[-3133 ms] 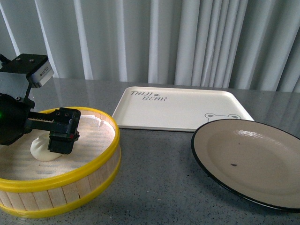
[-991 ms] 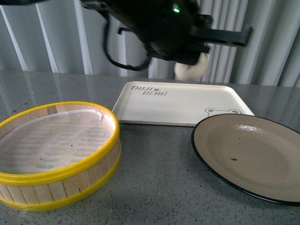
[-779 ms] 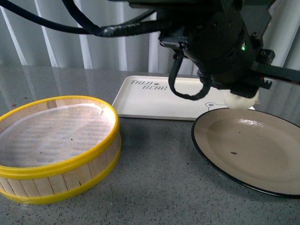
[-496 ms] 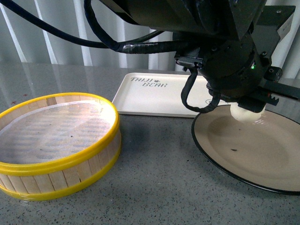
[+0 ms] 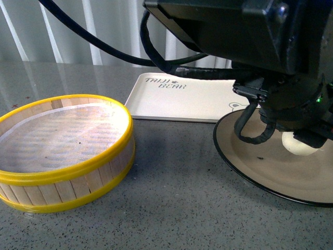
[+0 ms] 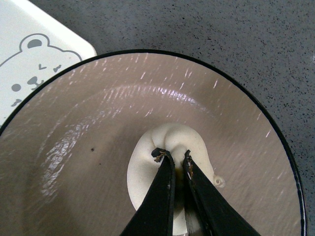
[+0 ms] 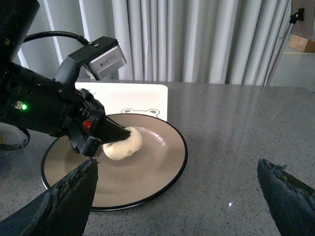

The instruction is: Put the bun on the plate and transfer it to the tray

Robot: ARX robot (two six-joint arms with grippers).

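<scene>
- The left gripper [image 6: 173, 156] is seen lowered over the plate [image 5: 260, 169], with its two black fingers [image 6: 160, 196] drawn almost together on the pleated top of the bun [image 6: 170, 135].
- A thin fold of dough is pinched between the fingertips, so the bun is gripped by the left gripper.
- The bun [image 5: 297, 147] is found inside the plate's black rim, near the middle of the beige-grey surface, and appears to be touching it.
- In the front view the gripper's fingers are hidden by the bulk of the left arm [image 5: 250, 36], and only the lower part of the bun is shown beneath it.
- The right gripper [image 7: 177, 167] is held spread wide, with one dark finger [image 7: 74, 194] at each lower corner of its wrist view; nothing is held between them.
- The right gripper is kept well apart from the bun [image 7: 125, 145] and the plate [image 7: 147, 177].
- The tray [image 5: 177, 101] is laid flat on the grey table [image 5: 171, 208] behind the plate, with its bear-face corner [image 6: 29, 64] just beside the plate's rim.
- A yellow-rimmed bamboo steamer [image 5: 67, 156] with a white liner is set to the left in the front view, apart from the plate.
- Pale curtains [image 7: 197, 39] are hung behind the table.
</scene>
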